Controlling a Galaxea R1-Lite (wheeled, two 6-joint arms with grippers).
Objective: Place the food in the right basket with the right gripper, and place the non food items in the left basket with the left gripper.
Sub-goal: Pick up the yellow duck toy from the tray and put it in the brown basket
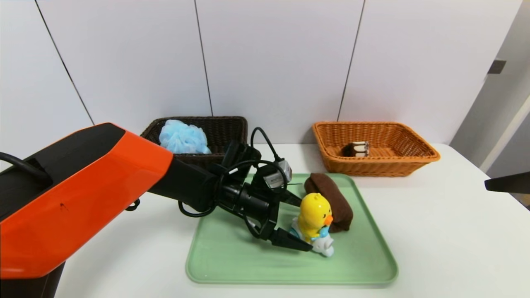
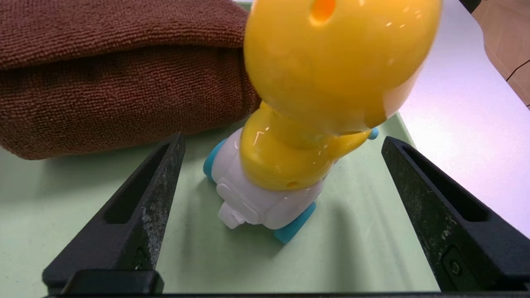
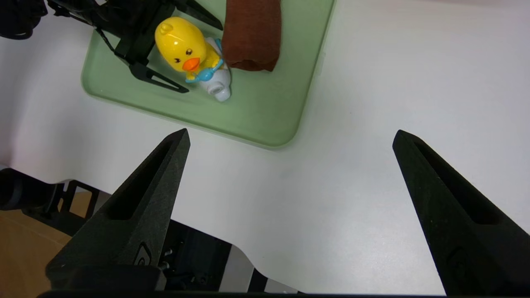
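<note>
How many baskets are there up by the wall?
2: a dark brown one on the left, partly behind the left arm, and an orange-brown one on the right, beyond the green tray.

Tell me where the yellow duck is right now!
In the head view, the yellow duck is on the green tray, right of its middle, next to the rolled brown towel and between the open left claw's fingers.
</note>
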